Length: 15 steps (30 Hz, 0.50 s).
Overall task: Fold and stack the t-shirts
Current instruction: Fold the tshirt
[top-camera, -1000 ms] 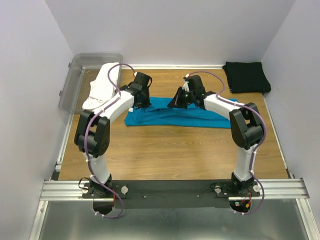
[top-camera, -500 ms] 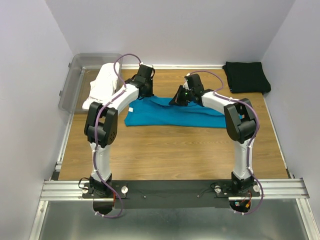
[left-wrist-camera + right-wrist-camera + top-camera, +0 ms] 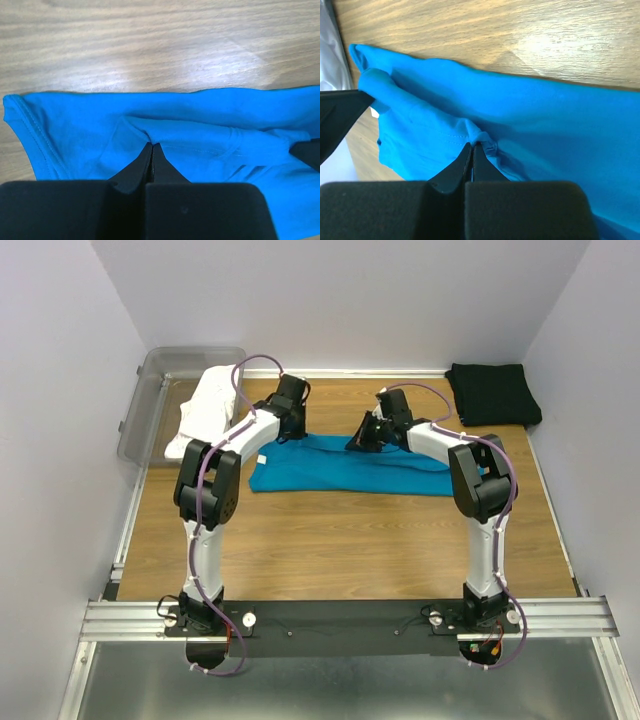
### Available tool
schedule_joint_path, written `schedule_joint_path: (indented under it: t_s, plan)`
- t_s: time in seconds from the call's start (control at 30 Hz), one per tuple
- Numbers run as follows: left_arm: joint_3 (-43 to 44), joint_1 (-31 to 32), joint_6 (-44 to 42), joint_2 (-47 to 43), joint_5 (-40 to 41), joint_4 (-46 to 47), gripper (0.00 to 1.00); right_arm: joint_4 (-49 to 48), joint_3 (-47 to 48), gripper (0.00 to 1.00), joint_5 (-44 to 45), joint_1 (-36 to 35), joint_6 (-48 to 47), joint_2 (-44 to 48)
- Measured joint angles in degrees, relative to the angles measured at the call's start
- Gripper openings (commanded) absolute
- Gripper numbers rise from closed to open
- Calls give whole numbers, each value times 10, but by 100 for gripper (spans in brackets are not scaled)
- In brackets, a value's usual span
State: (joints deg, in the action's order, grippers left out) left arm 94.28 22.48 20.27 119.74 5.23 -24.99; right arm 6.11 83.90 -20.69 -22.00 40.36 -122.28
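Note:
The bright teal-blue t-shirt (image 3: pixel 340 468) lies spread in a long band across the middle of the wooden table. My left gripper (image 3: pixel 289 430) is shut on a raised fold of it (image 3: pixel 151 145) near its left end. My right gripper (image 3: pixel 363 441) is shut on a bunched pinch of the same cloth (image 3: pixel 473 145) near its middle. The black t-shirt (image 3: pixel 492 392) lies folded at the back right corner. The white t-shirt (image 3: pixel 205 408) lies crumpled at the back left, partly over the tub. The left gripper's dark finger (image 3: pixel 340 112) shows in the right wrist view.
A clear grey plastic tub (image 3: pixel 150 390) stands at the back left corner against the wall. White walls close in the table on three sides. Bare wood (image 3: pixel 340 540) stretches between the teal t-shirt and the arms' bases.
The left gripper has moved toward the back of the table, holding the teal cloth. The left arm stretches further out.

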Motion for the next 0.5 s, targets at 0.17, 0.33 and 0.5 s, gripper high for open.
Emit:
schedule_joint_path:
  t_s: [0.17, 0.33, 0.5]
  plan:
    - [-19, -10, 14, -4, -14, -9, 0, 0, 0, 3, -6, 1, -5, -1]
    - [-36, -16, 25, -21, -30, -23, 0, 0, -1, 3, -9, 1, -10, -1]
    - [-36, -16, 33, -31, -54, -38, 0, 0, -3, 4, -17, 1, -14, -1]
